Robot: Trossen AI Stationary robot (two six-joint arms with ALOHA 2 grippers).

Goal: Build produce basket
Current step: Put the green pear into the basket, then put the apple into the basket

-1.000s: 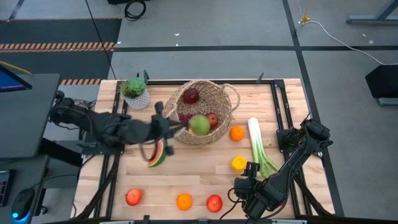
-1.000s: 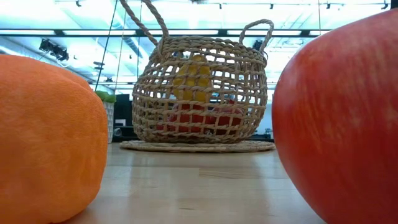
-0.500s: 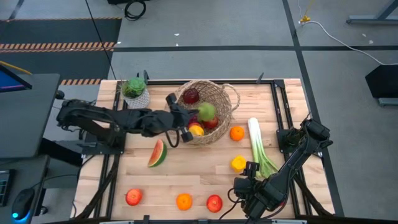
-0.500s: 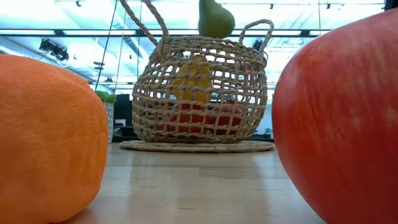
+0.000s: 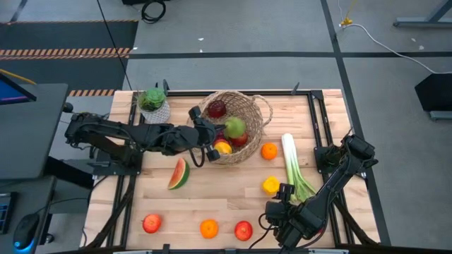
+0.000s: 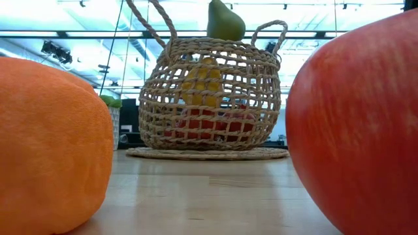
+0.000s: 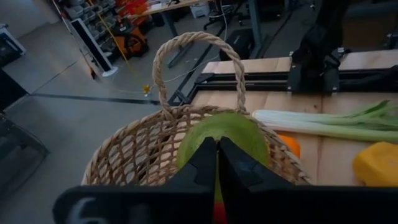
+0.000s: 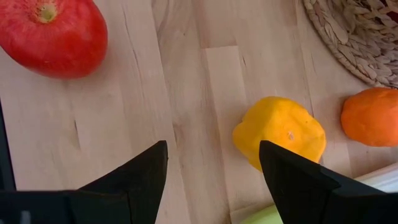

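While the green pear [image 5: 235,126] sits over the basket [image 5: 258,113], the left gripper [image 5: 205,143] beside its rim looks pressed together, holding the pear by its stem. The right gripper [image 8: 211,165], well away, is spread, nearer the yellow bell pepper [image 8: 280,132].

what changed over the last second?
The left gripper moved from the watermelon slice toward the basket, and the green pear came down, still held above the basket. Its fingers look shut now. The right gripper, open, and the loose fruit stayed put.
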